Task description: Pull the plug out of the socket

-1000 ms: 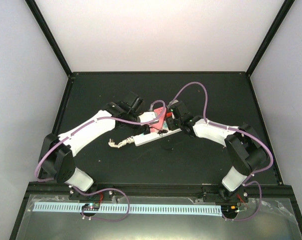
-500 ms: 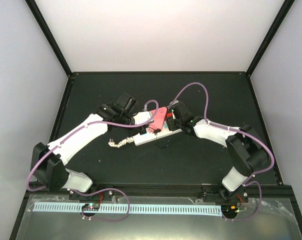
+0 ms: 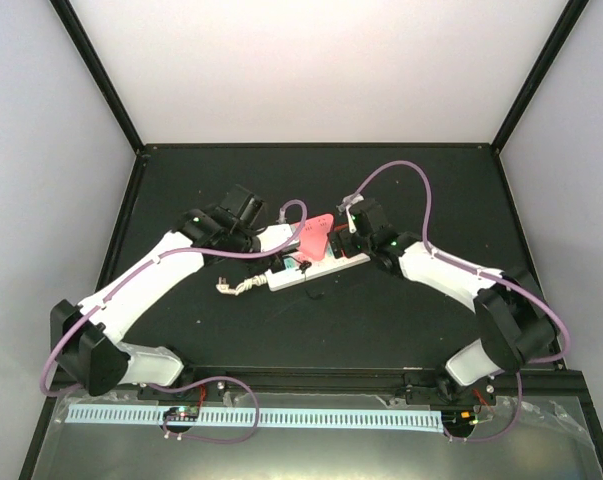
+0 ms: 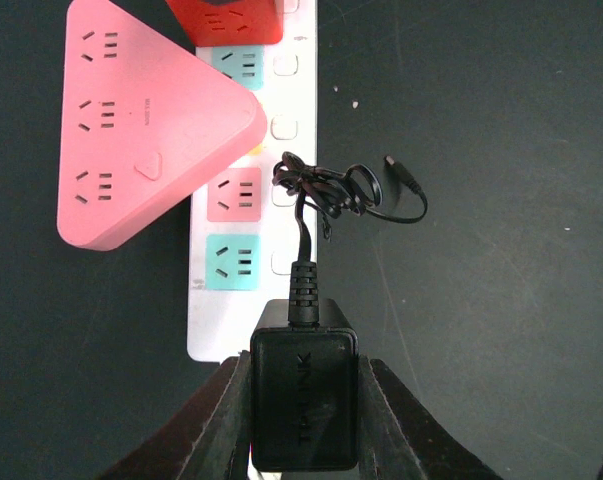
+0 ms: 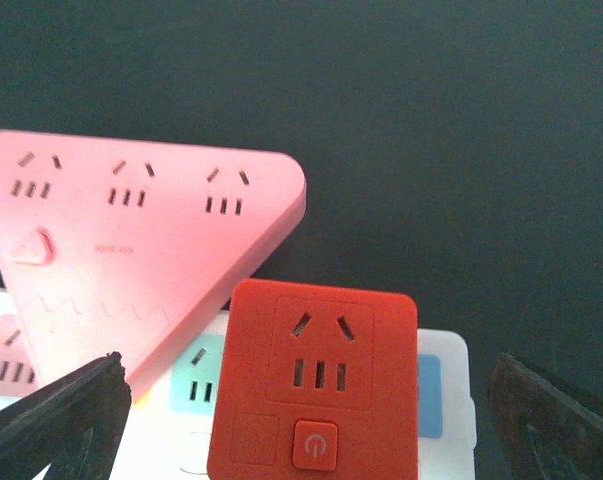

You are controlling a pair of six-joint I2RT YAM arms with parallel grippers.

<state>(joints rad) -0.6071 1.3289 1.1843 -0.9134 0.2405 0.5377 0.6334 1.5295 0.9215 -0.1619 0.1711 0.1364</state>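
Black matting covered the table (image 3: 401,190), which was walled by pale panels on three sides, and both arms reached in toward its middle. The socket (image 3: 326,268) lay there at a slant, its bundled white cord trailing off the left end toward the left arm's side. The left gripper (image 4: 303,365) was closed snugly on the plug (image 4: 303,400), a black boxy adapter, with one finger pressed against each of its flat sides. In the left wrist view the plug overlapped the near end of the socket, just past the last teal outlet face. Whether its prongs were seated or already free could not be told. A thin black cable (image 4: 341,190) ran from the plug's ribbed collar and lay in a loose tangle, partly on the white edge of the socket and partly on the mat beside it. Farther along the socket sat a pink triangular adapter (image 4: 146,130), overhanging one long edge, and beyond it a red square adapter (image 4: 226,20) with a power button on its face. The right gripper (image 5: 306,370) hung over that far end with its fingers spread wide, one to each side of the red adapter and apart from it, gripping nothing. Whether the right gripper touched the socket itself could not be seen.
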